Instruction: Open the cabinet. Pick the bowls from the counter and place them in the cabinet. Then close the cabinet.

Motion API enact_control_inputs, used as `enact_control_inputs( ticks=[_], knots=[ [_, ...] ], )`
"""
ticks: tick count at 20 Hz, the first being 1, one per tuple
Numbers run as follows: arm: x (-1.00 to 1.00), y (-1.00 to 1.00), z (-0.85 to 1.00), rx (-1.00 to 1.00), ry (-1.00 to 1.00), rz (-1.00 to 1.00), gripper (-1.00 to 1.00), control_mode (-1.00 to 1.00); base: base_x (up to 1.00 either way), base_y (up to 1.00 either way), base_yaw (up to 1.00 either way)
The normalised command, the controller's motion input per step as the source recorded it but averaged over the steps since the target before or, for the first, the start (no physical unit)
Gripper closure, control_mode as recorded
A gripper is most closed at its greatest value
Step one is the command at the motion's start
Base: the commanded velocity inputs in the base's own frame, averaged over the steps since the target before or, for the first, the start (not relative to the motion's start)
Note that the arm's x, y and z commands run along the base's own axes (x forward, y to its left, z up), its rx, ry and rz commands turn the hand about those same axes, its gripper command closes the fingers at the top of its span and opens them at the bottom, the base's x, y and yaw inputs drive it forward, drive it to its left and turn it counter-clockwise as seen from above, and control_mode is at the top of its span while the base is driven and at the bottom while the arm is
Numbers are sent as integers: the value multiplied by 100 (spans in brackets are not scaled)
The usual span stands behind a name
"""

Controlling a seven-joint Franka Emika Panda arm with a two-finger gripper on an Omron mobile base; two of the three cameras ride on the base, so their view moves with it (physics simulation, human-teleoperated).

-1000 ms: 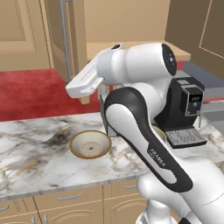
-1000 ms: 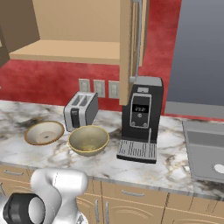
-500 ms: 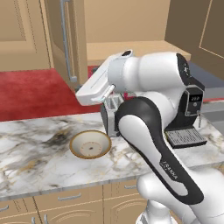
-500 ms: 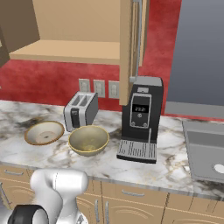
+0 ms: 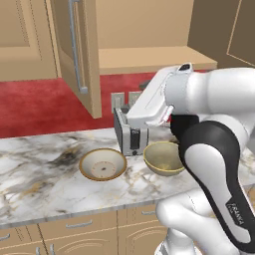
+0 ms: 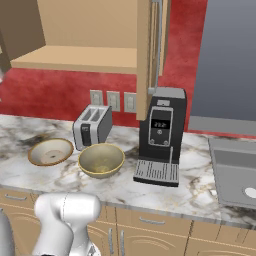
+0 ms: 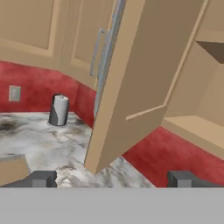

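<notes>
The cabinet [image 5: 149, 59] stands open, its left door [image 5: 74, 55] swung out toward me and the right door [image 6: 147, 55] edge-on in the right base view. On the counter [image 5: 40, 184] sit the two bowls: the shallow tan-rimmed one [image 5: 103, 164] [image 6: 50, 151] and the deeper olive-yellow one [image 5: 163, 158] [image 6: 101, 160]. My hand [image 5: 149, 105] hovers above the toaster, higher than both bowls. In the hand view my gripper [image 7: 111, 179] is open and empty, looking at the open door [image 7: 144, 78] and the bare shelf [image 7: 192, 127].
A silver toaster [image 6: 92, 125] stands right behind the bowls. A black coffee machine [image 6: 160, 135] is to their right, then a sink [image 6: 237, 170]. A grey canister [image 7: 59, 110] stands in the counter's far corner. Drawers run under the counter edge.
The arm has swung to the right, carrying the hand from over the shallow bowl to above the toaster. The olive bowl now shows beside the arm. The gripper stayed open.
</notes>
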Motion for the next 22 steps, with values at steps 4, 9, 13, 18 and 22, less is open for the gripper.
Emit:
enact_control_inputs(
  ticks=[4,9,13,18,22],
  knots=[
    [-1,-62,-13,-6,0,-13,-100,-100,0,0,0],
    [3,-67,-23,-11,0,-23,-100,-100,0,0,0],
    [11,-64,-26,-13,3,-23,-100,-100,0,0,0],
    [20,-51,-27,-15,2,-20,-100,-100,0,0,0],
    [25,-35,-27,-16,3,-15,-100,-100,0,0,0]
  ],
)
